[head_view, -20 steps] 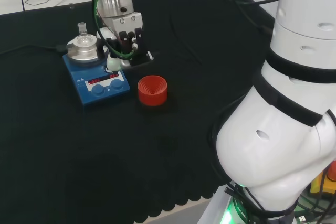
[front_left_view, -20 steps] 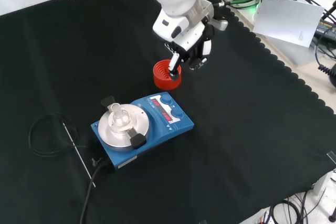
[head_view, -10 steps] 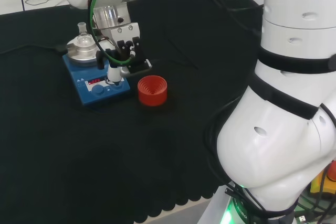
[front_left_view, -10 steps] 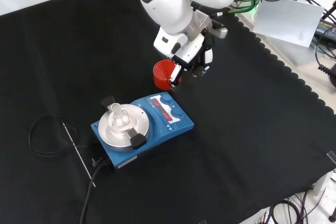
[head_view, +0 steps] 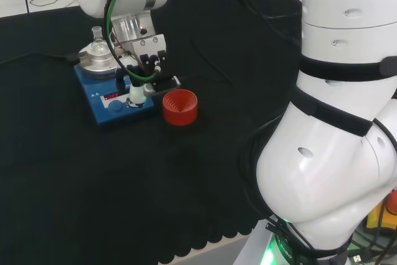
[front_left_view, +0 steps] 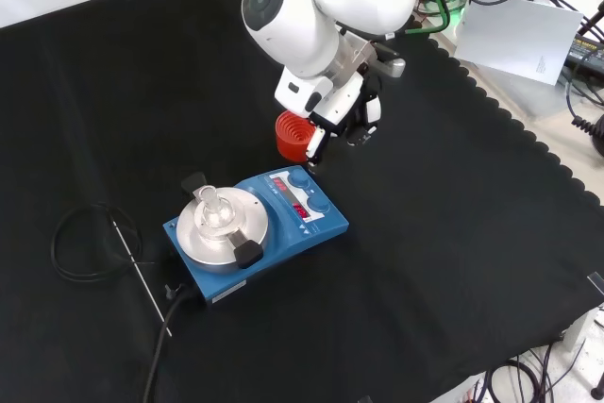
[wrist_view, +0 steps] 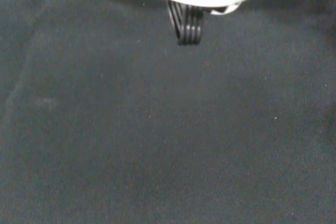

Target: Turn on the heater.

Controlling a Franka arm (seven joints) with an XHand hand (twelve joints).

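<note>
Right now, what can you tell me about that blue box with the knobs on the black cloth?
The heater is a flat blue box lying on the black cloth. A round silvery plate on top carries a small clear glass flask. Its sloped front panel has lit red displays and two blue knobs. A black cable leaves its back. In the head view, the hand reaches one finger down over the knob nearest the red ribbed ring.

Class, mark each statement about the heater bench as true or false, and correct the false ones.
1. A glass flask stands on the heater's round plate. True.
2. The red ring holds a flask. False: nothing sits in it.
3. The hand is over the heater's knob end. True.
4. The heater is green. False: it is blue.
5. The hand is curled round the red ring. False: it grips nothing; the ring stands beside it.
</note>
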